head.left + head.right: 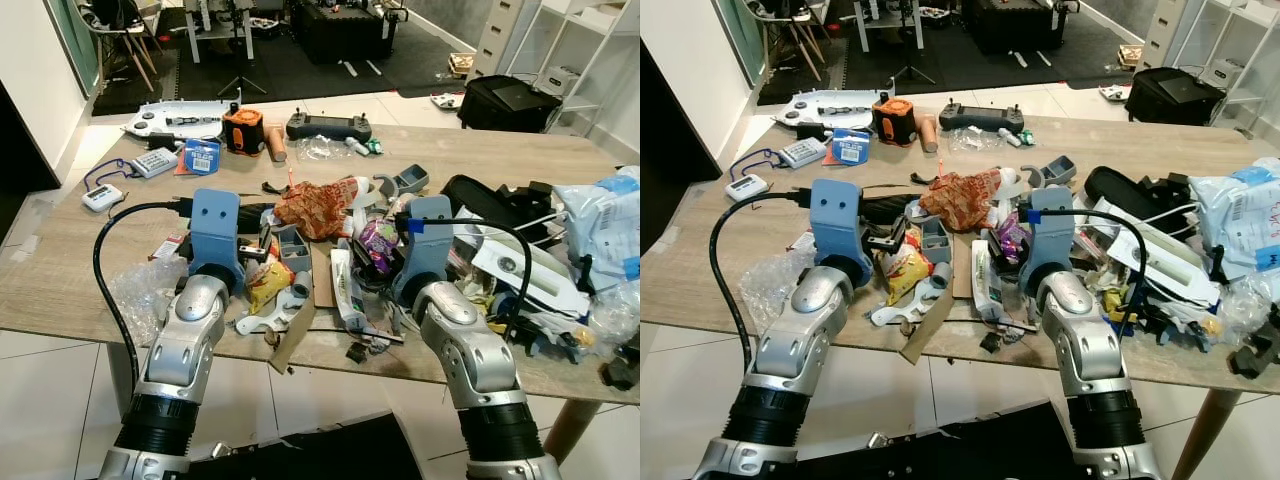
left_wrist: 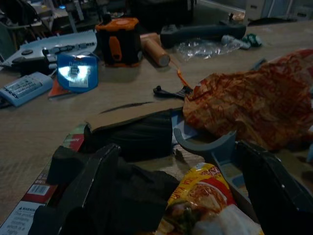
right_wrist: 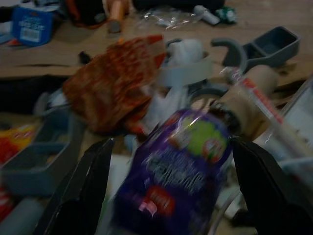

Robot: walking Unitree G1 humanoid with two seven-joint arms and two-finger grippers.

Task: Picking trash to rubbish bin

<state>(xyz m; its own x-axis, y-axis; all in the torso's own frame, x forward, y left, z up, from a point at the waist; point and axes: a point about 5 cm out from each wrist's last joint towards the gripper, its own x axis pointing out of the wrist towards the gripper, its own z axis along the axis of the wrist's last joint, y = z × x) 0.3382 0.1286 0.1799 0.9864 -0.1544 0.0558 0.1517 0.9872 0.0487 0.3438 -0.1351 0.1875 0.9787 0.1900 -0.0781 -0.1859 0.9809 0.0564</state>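
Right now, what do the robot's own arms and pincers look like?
Both arms are silver metal with ribbed black collars near the base. Each wrist carries a blue-grey block; the right one bears a strip of blue tape. A black cable loops to each block. The left pincer and right pincer each have two long black fingers.

Both silver arms are extended forward from the lower frame. The left gripper (image 2: 171,196) is held spread wide at centre-left, and the right gripper (image 3: 168,191) likewise at centre-right.
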